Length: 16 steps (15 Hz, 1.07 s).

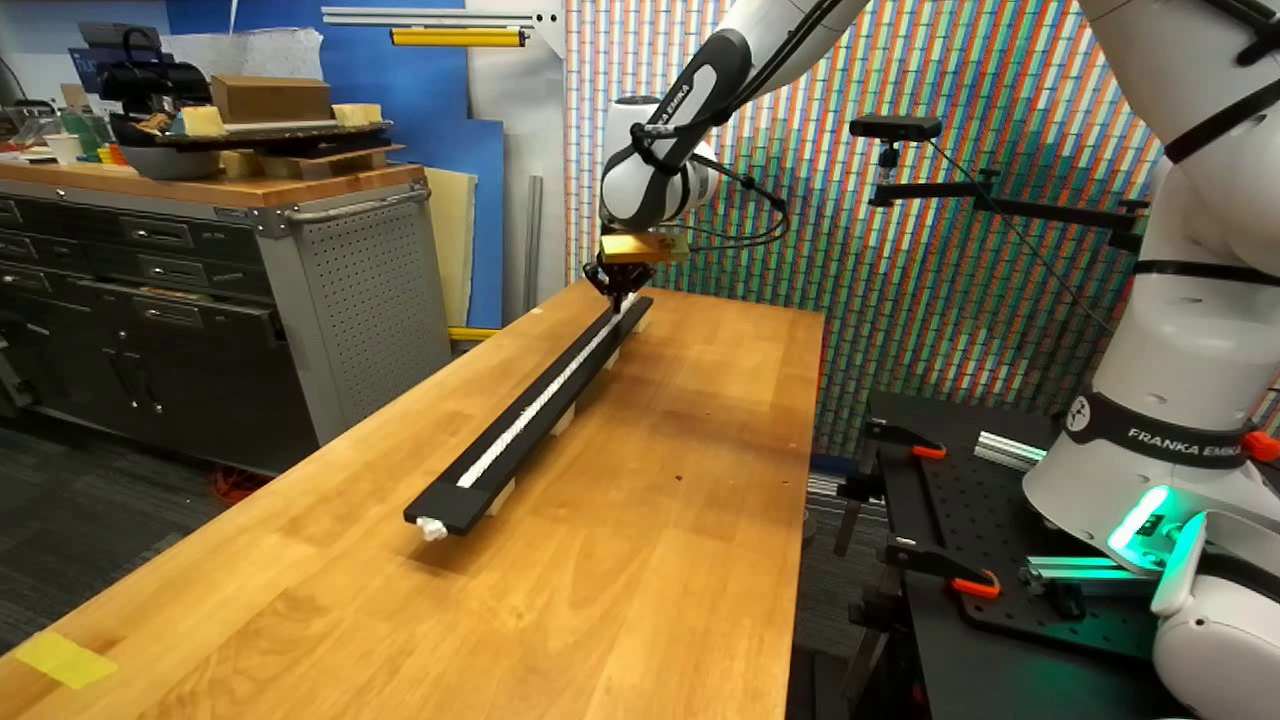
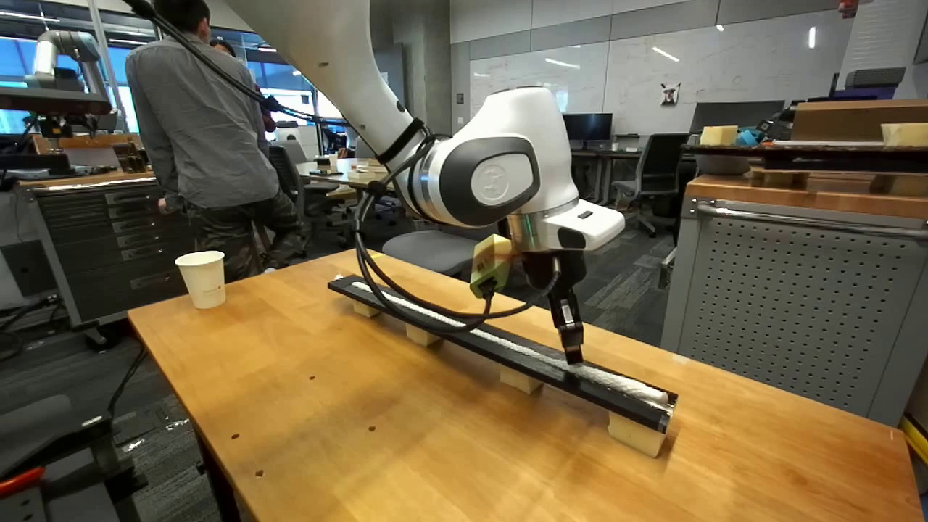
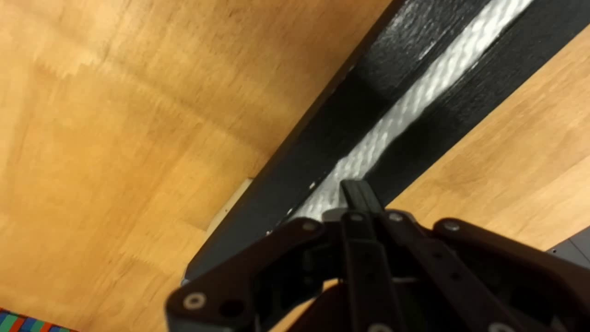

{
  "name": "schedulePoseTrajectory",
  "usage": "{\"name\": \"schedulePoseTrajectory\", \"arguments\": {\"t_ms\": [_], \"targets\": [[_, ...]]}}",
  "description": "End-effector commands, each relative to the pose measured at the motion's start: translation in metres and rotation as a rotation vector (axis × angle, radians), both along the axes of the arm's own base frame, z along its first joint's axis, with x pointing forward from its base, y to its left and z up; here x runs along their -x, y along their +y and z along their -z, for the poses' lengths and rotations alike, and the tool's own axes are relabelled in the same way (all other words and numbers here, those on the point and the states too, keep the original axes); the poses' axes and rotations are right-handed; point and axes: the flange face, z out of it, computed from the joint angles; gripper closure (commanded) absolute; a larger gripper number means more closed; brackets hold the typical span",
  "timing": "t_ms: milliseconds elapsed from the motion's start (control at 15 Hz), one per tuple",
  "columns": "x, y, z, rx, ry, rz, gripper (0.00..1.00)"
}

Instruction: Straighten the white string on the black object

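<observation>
The white string [image 1: 520, 428] runs lengthwise along the top of the long black object [image 1: 440, 503], nearly straight in both exterior views. In the wrist view the string [image 3: 415, 99] bends slightly and looks wider close to the fingertips. My gripper [image 3: 358, 184] is shut, its two fingertips pressed together with nothing between them. It points down over the string's edge near one end of the black object [image 2: 616, 399]. In an exterior view the gripper's tips [image 2: 574, 360] are at the string's level; whether they touch it is hard to tell. Part of the string is hidden behind the gripper.
Small wooden blocks [image 2: 636, 433] hold the bar above the wooden table [image 2: 449, 449]. A paper cup [image 2: 203, 279] stands at a table corner. Yellow tape [image 1: 66, 658] marks another corner. The arm's cable [image 2: 464, 326] loops low across the bar in that view.
</observation>
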Motion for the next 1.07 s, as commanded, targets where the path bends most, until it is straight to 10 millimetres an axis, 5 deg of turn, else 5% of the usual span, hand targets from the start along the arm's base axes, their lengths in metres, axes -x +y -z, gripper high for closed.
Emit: {"name": "schedulePoseTrajectory", "arguments": {"t_ms": [0,600,1000], "targets": [[0.000,-0.002,-0.006,0.000,-0.020,0.019,1.00],[-0.002,-0.012,0.014,-0.002,0.028,0.062,1.00],[-0.004,-0.015,0.010,-0.010,0.023,0.083,1.00]]}}
